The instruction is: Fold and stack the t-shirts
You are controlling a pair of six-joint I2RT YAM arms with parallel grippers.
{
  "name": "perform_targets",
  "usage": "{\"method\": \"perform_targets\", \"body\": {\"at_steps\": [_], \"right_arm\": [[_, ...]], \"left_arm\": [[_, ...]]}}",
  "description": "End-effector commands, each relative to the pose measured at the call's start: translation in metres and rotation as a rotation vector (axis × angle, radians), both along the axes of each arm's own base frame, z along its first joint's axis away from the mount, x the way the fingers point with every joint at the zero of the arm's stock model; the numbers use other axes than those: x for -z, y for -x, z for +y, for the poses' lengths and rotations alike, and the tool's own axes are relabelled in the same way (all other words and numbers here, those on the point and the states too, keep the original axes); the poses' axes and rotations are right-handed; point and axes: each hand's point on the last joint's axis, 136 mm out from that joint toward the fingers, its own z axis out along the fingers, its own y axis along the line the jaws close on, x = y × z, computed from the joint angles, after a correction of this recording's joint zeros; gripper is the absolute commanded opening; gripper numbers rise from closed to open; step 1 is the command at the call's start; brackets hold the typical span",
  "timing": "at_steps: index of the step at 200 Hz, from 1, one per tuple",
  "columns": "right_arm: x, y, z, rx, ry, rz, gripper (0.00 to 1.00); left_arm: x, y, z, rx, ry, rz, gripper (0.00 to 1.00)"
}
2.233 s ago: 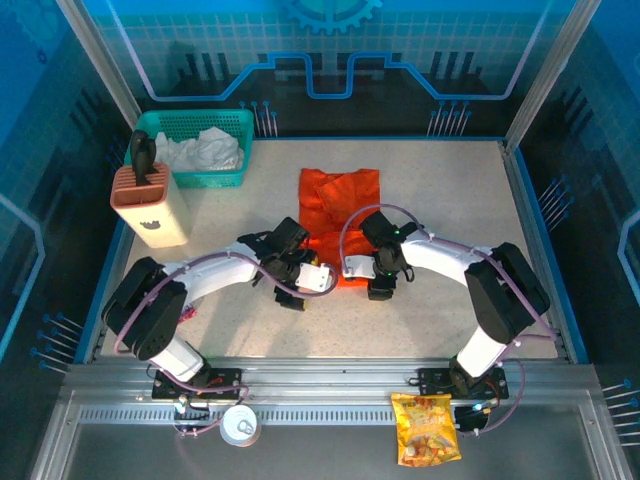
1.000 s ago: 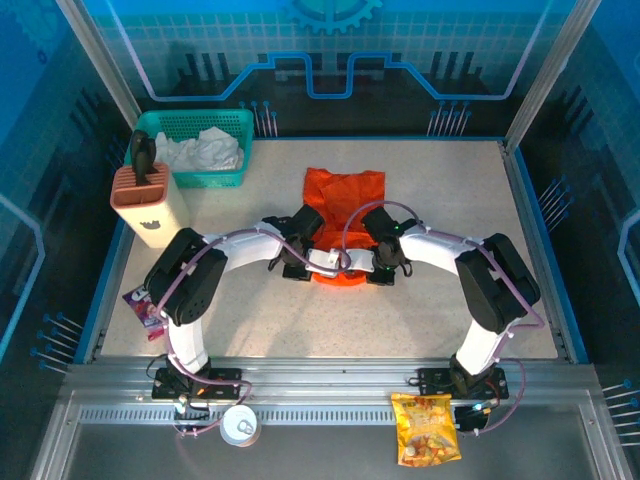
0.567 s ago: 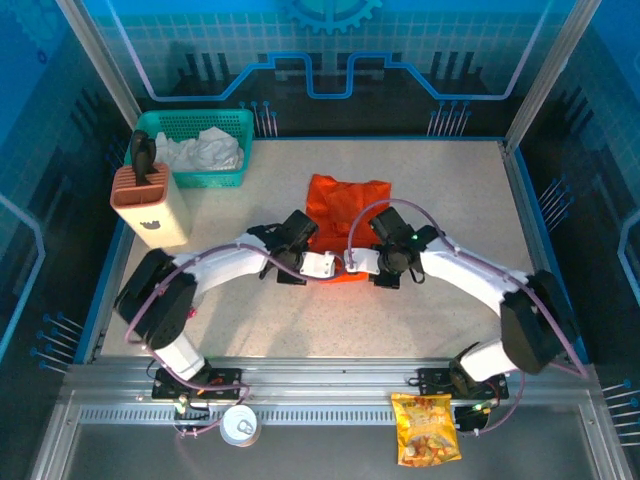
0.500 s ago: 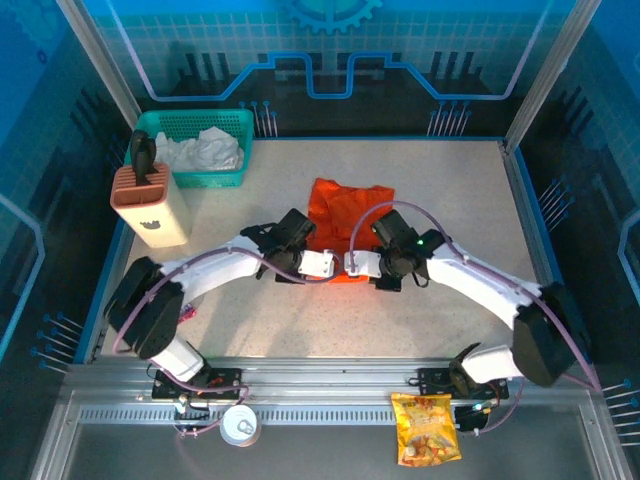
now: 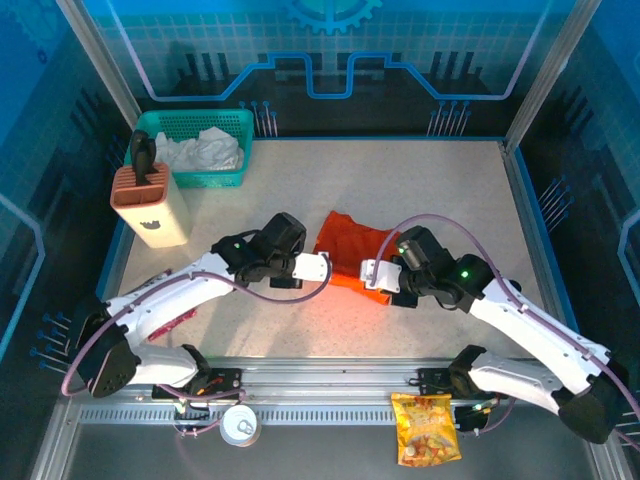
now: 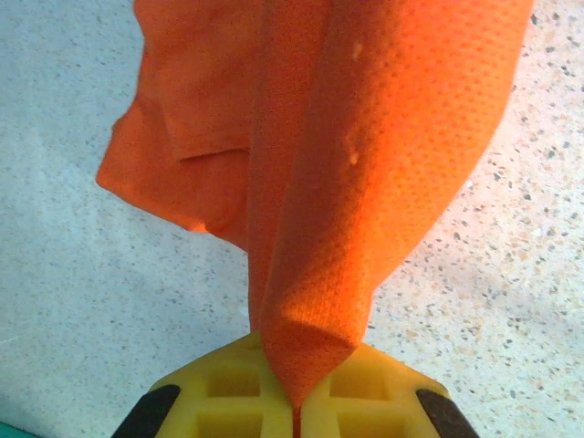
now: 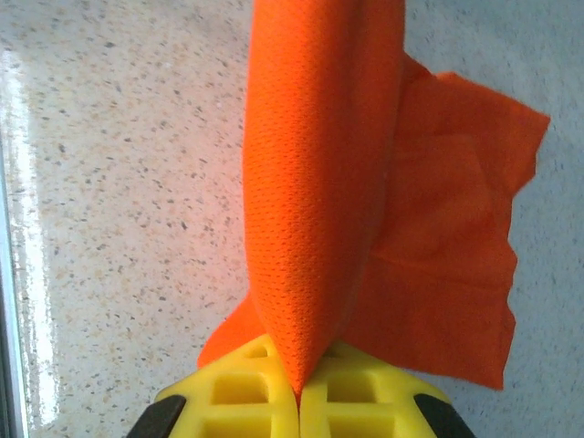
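A robot lab cell — aluminium rail [image 5: 320,385], clear panels [image 5: 330,50] (blue-lit, printed with circuit lines) around a speckled table [image 5: 450,190].

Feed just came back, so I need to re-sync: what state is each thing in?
orange t-shirt, bunched, near edge lifted, pinched at two points.
left gripper, shut on the orange t-shirt.
right gripper, shut on the orange t-shirt.
teal basket, upright, holding crumpled white cloth.
snack bag, lying flat.

t-shirt [image 5: 348,250] sits mid-table [image 5: 450,190]. left gripper [image 5: 318,268] is at its near-left edge, right gripper [image 5: 372,275] at its near-right edge. Far-left of t-shirt: basket [image 5: 210,178] with a rag [image 5: 200,150] in it. Left of t-shirt, before the basket: knife block [image 5: 152,210]. Near-right of t-shirt: snack bag [image 5: 425,428]. Near-left: tin [image 5: 240,426].
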Motion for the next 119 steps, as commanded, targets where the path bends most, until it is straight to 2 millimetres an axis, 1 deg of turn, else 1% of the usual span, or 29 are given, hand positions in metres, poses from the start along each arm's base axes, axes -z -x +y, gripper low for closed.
{"method": "perform_targets", "body": {"at_steps": [1, 23, 32, 57, 67, 87, 119], "right_arm": [[0.01, -0.012, -0.02, 0.133, 0.037, 0.047, 0.0], [0.012, -0.03, -0.027, 0.208, 0.035, 0.054, 0.0], [0.011, -0.038, -0.029, 0.237, 0.031, 0.051, 0.0], [0.011, -0.062, -0.036, 0.312, 0.014, 0.037, 0.0], [0.012, -0.071, -0.038, 0.332, 0.007, 0.039, 0.0], [0.019, -0.09, -0.042, 0.361, 0.011, 0.045, 0.0], [0.031, -0.12, -0.046, 0.4, 0.016, 0.05, 0.0]], "left_arm": [[-0.021, -0.026, -0.008, -0.023, 0.019, -0.068, 0.0], [-0.021, -0.044, -0.021, -0.001, 0.022, -0.046, 0.0], [-0.018, -0.052, -0.027, 0.007, 0.017, -0.032, 0.0], [-0.015, -0.082, -0.038, 0.015, 0.013, -0.014, 0.0], [-0.011, -0.094, -0.041, 0.017, 0.005, -0.001, 0.0], [-0.007, -0.117, -0.047, 0.018, 0.001, 0.016, 0.0], [0.006, -0.151, -0.057, 0.008, 0.011, 0.039, 0.0]]}}
